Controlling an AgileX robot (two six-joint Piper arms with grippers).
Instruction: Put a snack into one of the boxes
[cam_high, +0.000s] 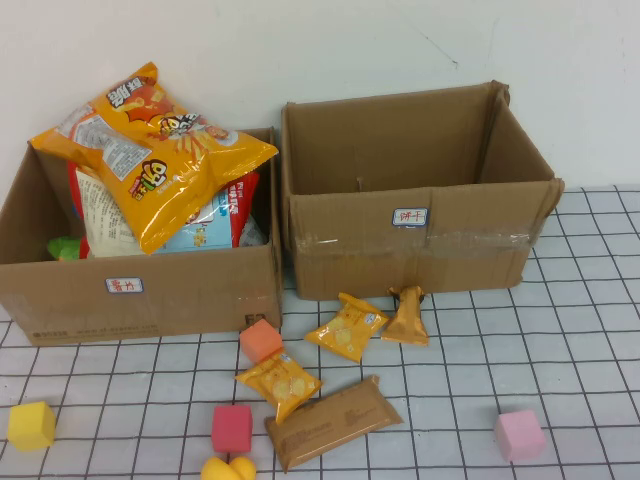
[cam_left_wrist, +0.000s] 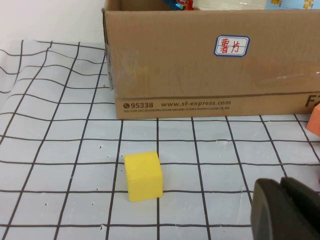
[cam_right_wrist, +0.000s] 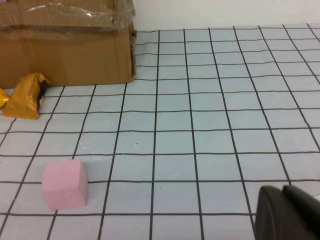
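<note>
Cardboard boxes, we count two, four loose snack packets, left gripper and right gripper seen only by wrist cameras, both closed.

The surface was white with a black grid. On it stood two cardboard boxes side by side. Before them lay small yellow snack packets, a brown packet, and yellow, red, orange and pink cubes.
</note>
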